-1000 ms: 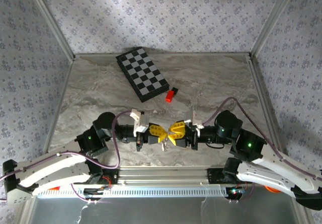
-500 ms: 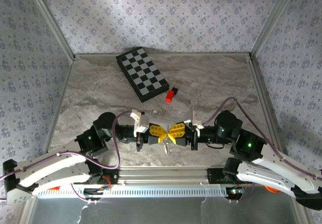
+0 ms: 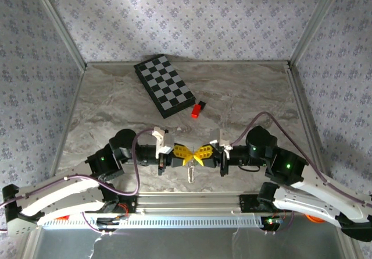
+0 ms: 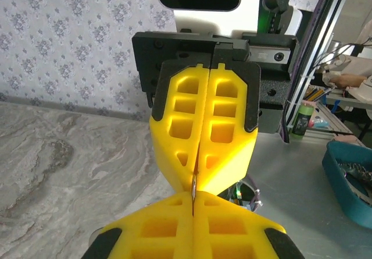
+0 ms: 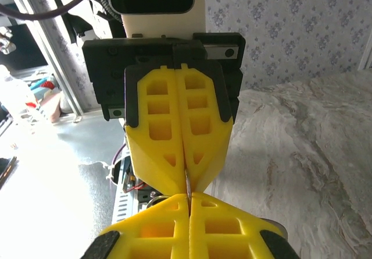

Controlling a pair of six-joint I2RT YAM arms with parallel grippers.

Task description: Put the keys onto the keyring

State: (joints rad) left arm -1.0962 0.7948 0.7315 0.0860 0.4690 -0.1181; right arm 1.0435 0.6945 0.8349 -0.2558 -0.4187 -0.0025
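Left gripper (image 3: 186, 154) and right gripper (image 3: 199, 154), both clamped shut, meet tip to tip on the near side of the checkerboard (image 3: 164, 86). The keyring (image 3: 190, 174) is pinched edge-on in both seams and hangs crosswise between them, equally near either arm.

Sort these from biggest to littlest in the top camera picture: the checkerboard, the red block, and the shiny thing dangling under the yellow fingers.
1. The checkerboard, biggest by far.
2. The red block and the shiny thing look about the same. The shiny thing is thin and hangs nearer the camera, so no ranking.
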